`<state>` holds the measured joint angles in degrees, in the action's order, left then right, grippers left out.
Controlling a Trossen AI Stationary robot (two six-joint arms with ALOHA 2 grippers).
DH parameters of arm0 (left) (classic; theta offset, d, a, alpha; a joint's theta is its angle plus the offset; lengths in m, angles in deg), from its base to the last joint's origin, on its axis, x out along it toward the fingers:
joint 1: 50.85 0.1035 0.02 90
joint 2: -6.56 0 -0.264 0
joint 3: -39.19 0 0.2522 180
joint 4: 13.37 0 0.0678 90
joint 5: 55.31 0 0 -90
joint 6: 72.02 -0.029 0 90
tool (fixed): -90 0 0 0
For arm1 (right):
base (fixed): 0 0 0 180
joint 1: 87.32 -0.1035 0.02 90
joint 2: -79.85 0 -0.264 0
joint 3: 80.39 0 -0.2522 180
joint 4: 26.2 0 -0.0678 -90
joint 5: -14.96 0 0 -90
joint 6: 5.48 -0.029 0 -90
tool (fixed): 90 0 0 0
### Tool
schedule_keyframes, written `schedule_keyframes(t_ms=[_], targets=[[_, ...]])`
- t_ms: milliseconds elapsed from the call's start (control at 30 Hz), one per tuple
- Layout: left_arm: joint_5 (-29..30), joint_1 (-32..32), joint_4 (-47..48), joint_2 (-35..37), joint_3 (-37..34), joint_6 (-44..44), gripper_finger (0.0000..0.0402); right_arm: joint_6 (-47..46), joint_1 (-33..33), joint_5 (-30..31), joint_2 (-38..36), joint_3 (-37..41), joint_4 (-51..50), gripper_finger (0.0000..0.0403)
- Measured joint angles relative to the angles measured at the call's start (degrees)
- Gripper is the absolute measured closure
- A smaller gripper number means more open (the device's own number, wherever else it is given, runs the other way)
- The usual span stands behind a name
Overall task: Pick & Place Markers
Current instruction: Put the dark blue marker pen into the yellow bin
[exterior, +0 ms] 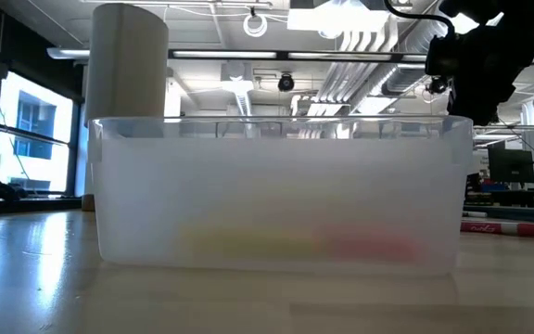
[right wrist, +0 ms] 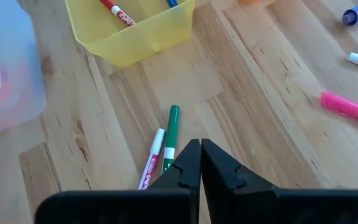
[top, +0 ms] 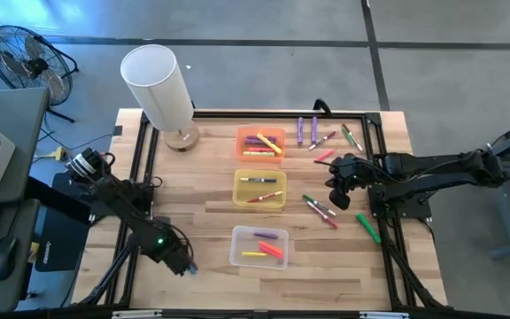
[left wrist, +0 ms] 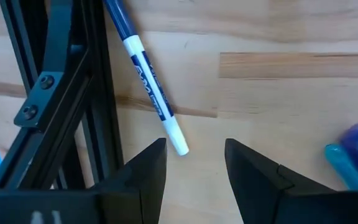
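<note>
**Right arm poised over loose markers, jaws together and empty**

The right gripper [top: 341,197] hangs above the tabletop [top: 211,190] to the right of the yellow bin [top: 259,189], its jaws pressed together with nothing between them. In the right wrist view, a green marker [right wrist: 170,138] and a red-and-white marker [right wrist: 151,160] lie side by side just ahead of the fingertips. More loose markers [top: 319,208] are scattered on the right half of the tabletop; others already lie in the orange bin [top: 261,143], the yellow bin and the clear bin [top: 259,246].

The left gripper [left wrist: 194,152] sits low at the front left of the tabletop, jaws apart and empty, with a blue-and-white marker [left wrist: 145,68] lying beside the black frame rail [left wrist: 82,93] just ahead of it.

To do the next pick well, the right jaws would likely need to open first, then come down astride one marker only, across its body. The green and red-and-white markers lie so close that a careless closure could catch both or roll one away.
</note>
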<state>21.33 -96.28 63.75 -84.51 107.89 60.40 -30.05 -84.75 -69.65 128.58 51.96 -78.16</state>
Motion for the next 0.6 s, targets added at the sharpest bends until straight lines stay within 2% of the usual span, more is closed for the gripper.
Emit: schedule_keyframes(t_ms=[200, 400, 600], targets=[[-0.42, -2.80, -4.19, 0.04, -2.98, 0.04, 0.0244, -2.87, 0.02, 0.09, 0.02, 0.00, -0.02, 0.0402], [-0.56, -2.71, -11.81, 0.32, -8.28, -0.04, 0.0244, -7.44, 0.02, 0.13, 0.02, 0.00, -0.02, 0.0402], [-1.06, -2.67, -14.15, 0.55, -9.99, -0.83, 0.0244, -9.61, 0.02, 0.15, 0.02, -0.02, -0.02, 0.0401]])
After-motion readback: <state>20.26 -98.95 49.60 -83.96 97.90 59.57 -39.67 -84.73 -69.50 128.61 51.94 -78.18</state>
